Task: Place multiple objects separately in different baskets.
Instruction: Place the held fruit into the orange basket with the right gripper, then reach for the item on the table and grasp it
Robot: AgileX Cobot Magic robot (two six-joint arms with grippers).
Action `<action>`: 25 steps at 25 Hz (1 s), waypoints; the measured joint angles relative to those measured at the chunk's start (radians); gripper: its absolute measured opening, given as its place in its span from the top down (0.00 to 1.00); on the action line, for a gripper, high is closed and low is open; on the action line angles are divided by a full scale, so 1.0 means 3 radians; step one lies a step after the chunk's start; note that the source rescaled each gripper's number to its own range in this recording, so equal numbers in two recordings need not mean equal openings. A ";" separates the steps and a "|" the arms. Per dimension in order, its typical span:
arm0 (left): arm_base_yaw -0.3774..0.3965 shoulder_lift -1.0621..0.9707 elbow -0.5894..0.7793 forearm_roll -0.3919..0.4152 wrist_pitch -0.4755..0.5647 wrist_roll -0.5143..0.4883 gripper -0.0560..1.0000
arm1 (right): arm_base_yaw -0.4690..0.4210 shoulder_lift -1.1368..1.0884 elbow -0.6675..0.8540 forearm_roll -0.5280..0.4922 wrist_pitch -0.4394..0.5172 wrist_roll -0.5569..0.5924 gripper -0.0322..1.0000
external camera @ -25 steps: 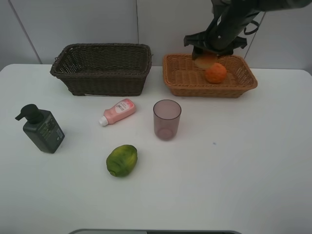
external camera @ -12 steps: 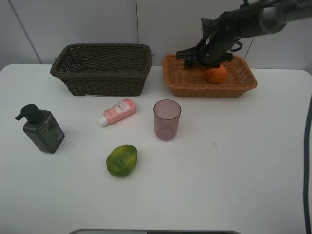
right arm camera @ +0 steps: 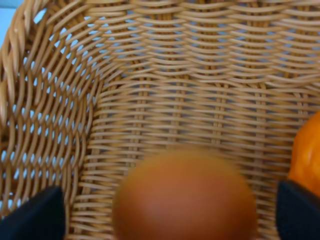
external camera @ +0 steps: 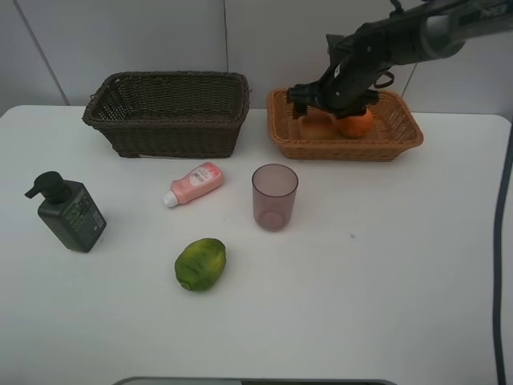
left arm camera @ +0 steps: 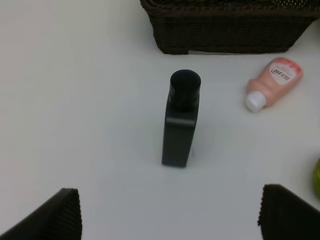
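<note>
one wrist view shows right gripper (right arm camera: 165,212) spread around red-yellow fruit (right arm camera: 185,192); another, left gripper (left arm camera: 170,215) spread wide.

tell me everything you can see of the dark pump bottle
The dark pump bottle is dark green, boxy and plastic-looking, with a black pump head whose spout points left in the high view. Its front label is too small to read. It stands upright on the white table, left of the pink tube and in front of the dark brown basket, apart from both. Only the table touches it.
</note>
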 joint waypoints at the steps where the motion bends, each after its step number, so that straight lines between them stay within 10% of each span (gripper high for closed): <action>1: 0.0000 0.0000 0.0000 0.0000 0.0000 0.0000 0.08 | 0.0000 0.0000 0.0000 0.0000 0.0013 0.0000 0.09; 14: 0.0000 0.0000 0.0000 0.0000 0.0000 0.0000 0.08 | 0.0080 -0.0640 0.0073 -0.0003 0.0677 0.0000 0.00; 25: 0.0000 0.0000 0.0000 0.0000 0.0000 0.0000 0.08 | 0.0115 -0.2220 0.1642 0.0141 0.1036 0.0000 0.00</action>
